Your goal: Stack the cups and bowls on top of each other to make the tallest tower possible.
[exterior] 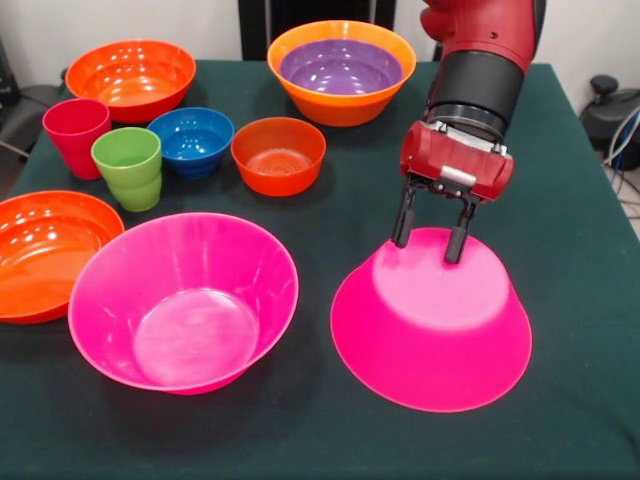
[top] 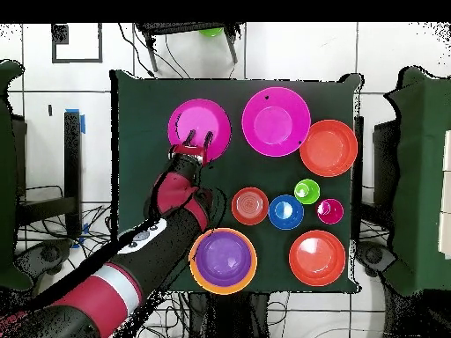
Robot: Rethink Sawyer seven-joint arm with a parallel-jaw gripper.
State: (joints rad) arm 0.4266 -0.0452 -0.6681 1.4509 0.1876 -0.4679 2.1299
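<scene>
Although one hot pink bowl already sits upturned as a base, the tower has no second tier; judged from the layout, nearly all stacking remains.

Left to right in the front view: a shallow red-orange bowl [exterior: 45,255] lies at the counter's left edge, a second [exterior: 131,78] near the far left corner. The red cup [exterior: 76,135] and the lime green cup [exterior: 129,166] stand side by side, apparently touching. Next come the small blue bowl [exterior: 191,141], the upright hot pink bowl [exterior: 183,302] toward the near edge, and the small red-orange bowl [exterior: 278,154]. The purple bowl [exterior: 340,66] is nested in the orange bowl [exterior: 342,105] at the far edge. The upturned pink bowl [exterior: 431,320] lies right of centre.

Gripper [exterior: 432,240]: fingers apart, tips at the upturned bowl's flat bottom, clamping nothing.

Count: two cups, eight bowls, one nested pair.
</scene>
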